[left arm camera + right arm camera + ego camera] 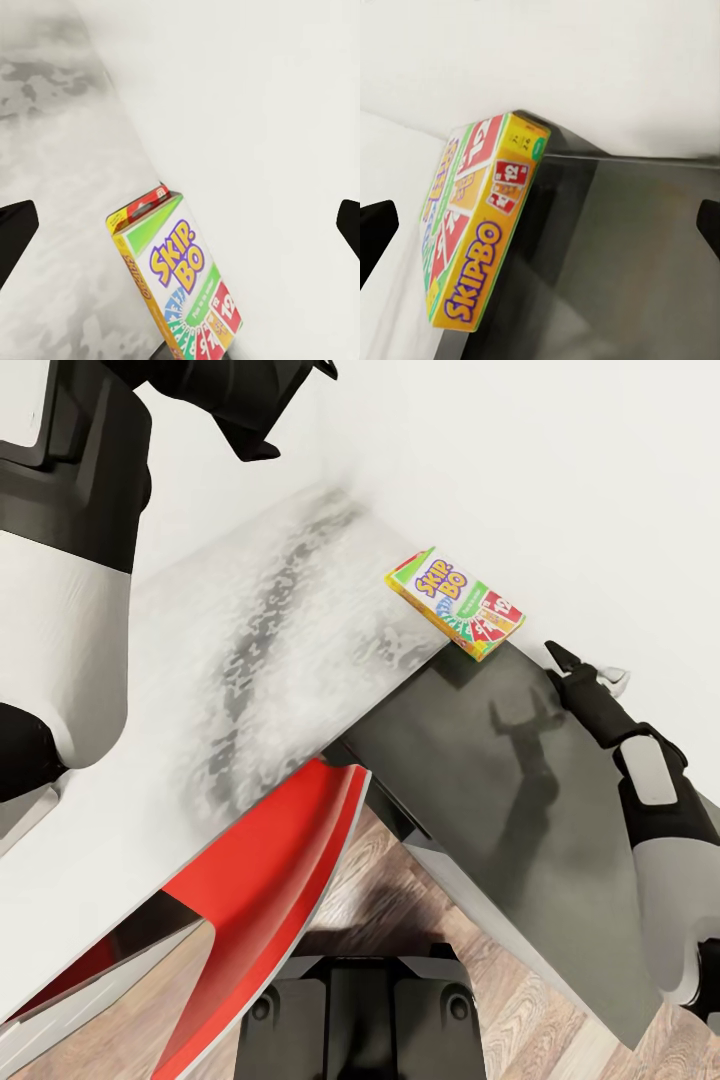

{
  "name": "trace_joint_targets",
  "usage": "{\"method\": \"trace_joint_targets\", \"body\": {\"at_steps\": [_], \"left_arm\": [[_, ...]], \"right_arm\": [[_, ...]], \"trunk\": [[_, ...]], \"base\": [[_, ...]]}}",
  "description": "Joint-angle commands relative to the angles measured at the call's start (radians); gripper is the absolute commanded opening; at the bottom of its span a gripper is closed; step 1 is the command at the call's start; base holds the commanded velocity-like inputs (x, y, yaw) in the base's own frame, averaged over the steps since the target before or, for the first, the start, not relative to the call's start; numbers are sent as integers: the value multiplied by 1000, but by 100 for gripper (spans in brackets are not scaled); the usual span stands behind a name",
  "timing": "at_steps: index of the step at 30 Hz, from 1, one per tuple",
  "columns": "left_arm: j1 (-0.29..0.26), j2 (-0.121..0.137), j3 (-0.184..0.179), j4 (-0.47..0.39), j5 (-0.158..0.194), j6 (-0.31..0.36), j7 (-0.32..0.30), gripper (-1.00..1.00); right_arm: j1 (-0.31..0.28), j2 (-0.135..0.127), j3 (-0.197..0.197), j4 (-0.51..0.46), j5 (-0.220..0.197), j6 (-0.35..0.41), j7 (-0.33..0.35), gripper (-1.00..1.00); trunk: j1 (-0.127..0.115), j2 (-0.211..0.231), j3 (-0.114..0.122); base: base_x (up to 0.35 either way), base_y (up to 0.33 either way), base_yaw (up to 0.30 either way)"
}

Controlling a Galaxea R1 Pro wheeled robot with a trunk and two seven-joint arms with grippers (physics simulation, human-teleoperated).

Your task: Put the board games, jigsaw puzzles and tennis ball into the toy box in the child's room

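Board game [457, 603] against wall, ahead of spread right fingers [556, 653]

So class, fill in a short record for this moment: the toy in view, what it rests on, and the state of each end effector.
toy: flat yellow-edged Skip-Bo game box with a green, red and white lid
resting place: lying flat at the wall, across the seam between the light grey mottled desk wing and the dark grey desk wing
left end effector: raised over the light wing, open, holding nothing
right end effector: over the dark wing beside the box, open, not touching it
under the desk: wood-plank floor
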Motion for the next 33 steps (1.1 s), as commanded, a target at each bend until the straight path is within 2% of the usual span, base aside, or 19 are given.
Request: {"method": "trace_joint_targets", "body": {"at_steps": [1, 9, 22, 33], "left_arm": [[-1, -1, 0, 0, 7, 1, 8, 100], [2, -4, 0, 0, 7, 2, 8, 100], [11, -4, 0, -2, 6, 2, 8, 100], [13, -4, 0, -2, 6, 2, 8, 100]], "right_arm": [[-2, 1, -2, 2, -8, 7, 1, 100], [-6, 4, -2, 10, -7, 3, 0, 100], [-11, 3, -2, 29, -12, 1, -1, 100], [-15, 2, -3, 33, -14, 0, -1, 100]], "trunk": [[1, -2, -1], [1, -2, -1], [1, -2, -1], [1, -2, -1]], "base": [[0, 0, 0], [0, 0, 39], [0, 0, 163], [0, 0, 45]]}}
